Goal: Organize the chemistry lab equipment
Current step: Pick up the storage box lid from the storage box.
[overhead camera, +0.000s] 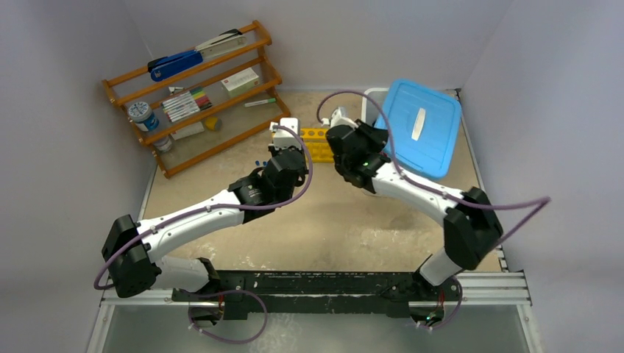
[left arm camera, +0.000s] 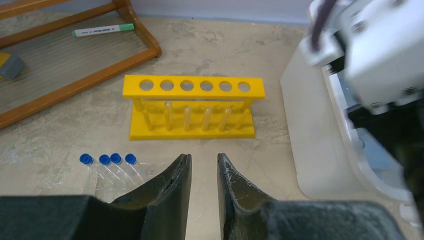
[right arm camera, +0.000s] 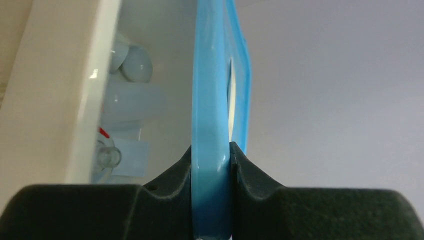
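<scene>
Your right gripper [right arm camera: 211,150] pinches the blue lid [right arm camera: 212,75], raised off the white bin [right arm camera: 65,90], likely exposing flasks [right arm camera: 135,62] | left gripper [left arm camera: 204,170] slightly parted, empty | yellow rack [left arm camera: 193,86] at its twelve o'clock, blue-capped tubes [left arm camera: 109,160] at eight.

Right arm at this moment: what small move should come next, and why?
Probably carry the blue lid clear of the white bin. The right gripper clamps the lid's edge, the lid stands tilted open off the rim, and the glassware inside shows only through the gap.
</scene>
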